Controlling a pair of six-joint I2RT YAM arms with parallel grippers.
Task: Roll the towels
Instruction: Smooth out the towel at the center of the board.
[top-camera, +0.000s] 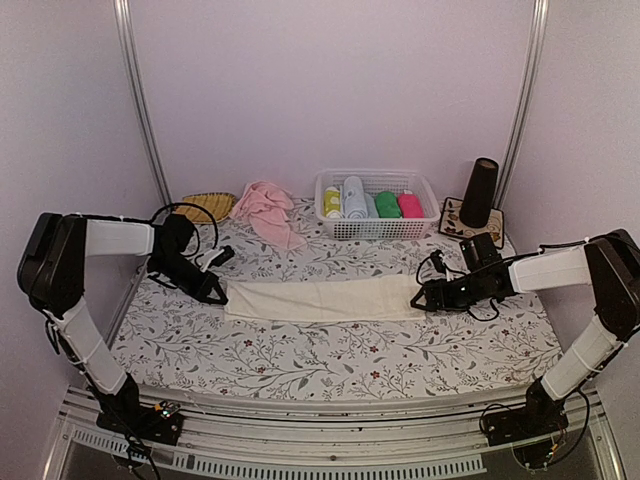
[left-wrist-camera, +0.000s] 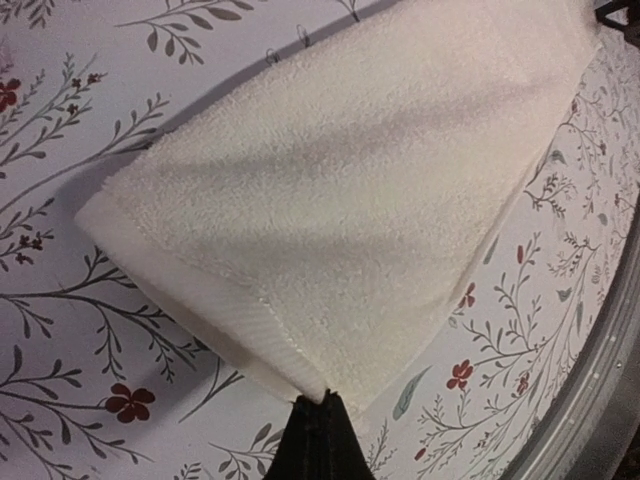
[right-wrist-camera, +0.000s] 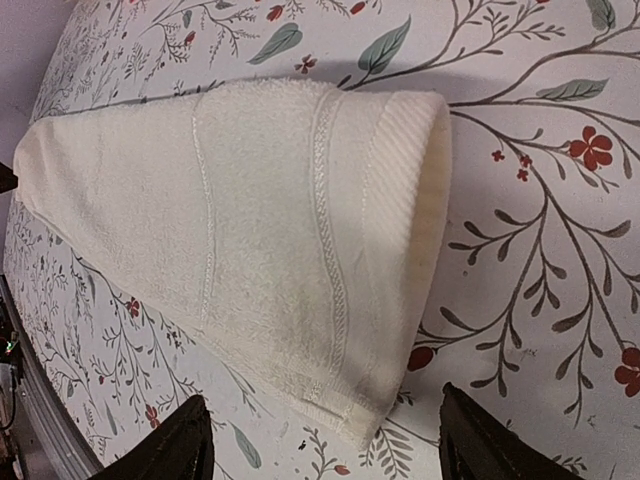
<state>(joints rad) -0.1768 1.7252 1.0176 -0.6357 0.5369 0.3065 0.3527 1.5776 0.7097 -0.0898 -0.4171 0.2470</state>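
The cream towel (top-camera: 320, 298) lies folded into a long strip across the middle of the floral tablecloth. My left gripper (top-camera: 215, 293) is at its left end. In the left wrist view the gripper (left-wrist-camera: 322, 402) is shut on the near corner of the cream towel (left-wrist-camera: 350, 180). My right gripper (top-camera: 425, 298) is at the towel's right end. In the right wrist view it (right-wrist-camera: 330, 445) is open, its fingers either side of the hemmed corner of the towel (right-wrist-camera: 230, 220), not touching it. The pink towel (top-camera: 265, 210) lies crumpled at the back.
A white basket (top-camera: 432, 205) at the back holds yellow-green, light blue, green and magenta towel rolls. A black cup (top-camera: 480, 192) stands on a patterned coaster at the back right. A woven yellow tray (top-camera: 208, 206) lies at the back left.
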